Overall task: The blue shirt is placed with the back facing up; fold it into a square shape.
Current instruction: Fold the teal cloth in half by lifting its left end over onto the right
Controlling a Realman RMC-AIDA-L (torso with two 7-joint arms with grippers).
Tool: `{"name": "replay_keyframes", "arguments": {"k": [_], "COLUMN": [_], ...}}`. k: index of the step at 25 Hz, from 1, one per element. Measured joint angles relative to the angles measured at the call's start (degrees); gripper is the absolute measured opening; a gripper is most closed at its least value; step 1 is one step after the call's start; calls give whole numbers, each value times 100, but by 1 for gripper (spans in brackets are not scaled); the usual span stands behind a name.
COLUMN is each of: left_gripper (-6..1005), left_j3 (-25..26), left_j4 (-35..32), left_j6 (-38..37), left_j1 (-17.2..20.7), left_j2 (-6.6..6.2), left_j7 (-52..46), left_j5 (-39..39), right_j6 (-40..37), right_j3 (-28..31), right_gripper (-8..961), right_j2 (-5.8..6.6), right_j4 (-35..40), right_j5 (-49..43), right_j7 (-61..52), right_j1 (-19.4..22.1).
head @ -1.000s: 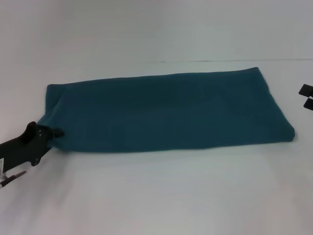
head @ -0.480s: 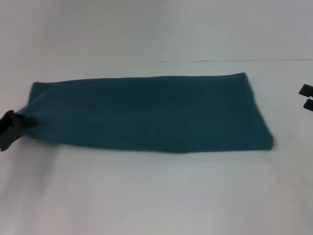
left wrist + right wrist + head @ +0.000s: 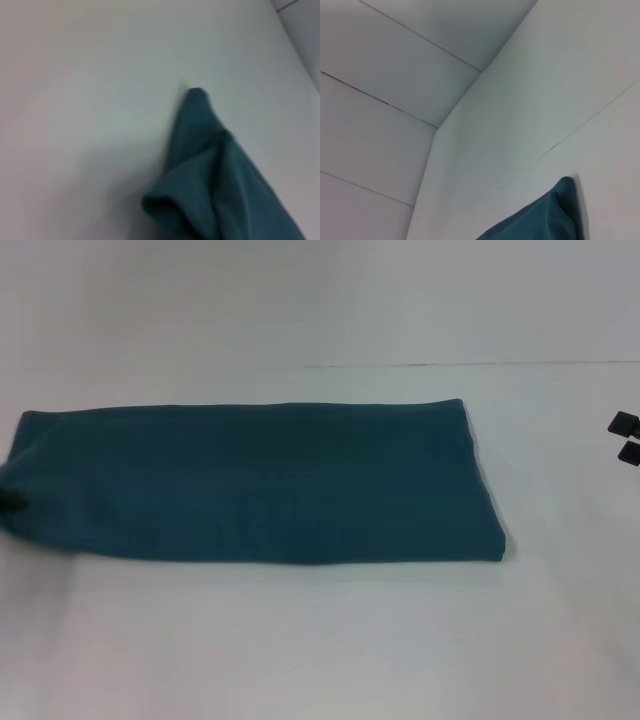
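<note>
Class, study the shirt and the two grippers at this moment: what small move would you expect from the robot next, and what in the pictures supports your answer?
Probably lift the left end and carry it over toward the right. The blue shirt lies as a long flat band on the table, not square. The left gripper is at its left end; the right gripper sits far off.

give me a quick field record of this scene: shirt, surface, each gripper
shirt: the blue shirt folded into a long flat band, plain side up, its left end bunched
surface: white table
left gripper: at the view's left edge by the shirt's left end, barely in view
right gripper: at the right edge of the head view, apart from the shirt
</note>
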State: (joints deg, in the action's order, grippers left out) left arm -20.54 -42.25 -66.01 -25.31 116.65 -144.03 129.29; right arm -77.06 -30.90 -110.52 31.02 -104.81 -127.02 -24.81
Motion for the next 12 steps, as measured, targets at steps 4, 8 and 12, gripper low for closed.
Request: {"name": "replay_keyframes", "arguments": {"k": [4,8,12], "left_gripper": [28,28,27], "left_j3": [-50,-75,-77], "left_j4": [-303,-485,-614], "left_j6": [-449,-889,-1258], "left_j1": [-101,-353,-670], "left_j2": [67,58,47], "left_j7": [499,635,647], "left_j5": [-555,-749,-791], "right_j6": [33,68,77], "right_j3": [-1,21,12], "right_gripper": [673,673,673], "right_j2": [4,16,22], "right_j4": [-3,-50,-68], "right_j5": [-4,-4,-4], "right_j7": [29,52,57], "right_j1": [15,35,40]}}
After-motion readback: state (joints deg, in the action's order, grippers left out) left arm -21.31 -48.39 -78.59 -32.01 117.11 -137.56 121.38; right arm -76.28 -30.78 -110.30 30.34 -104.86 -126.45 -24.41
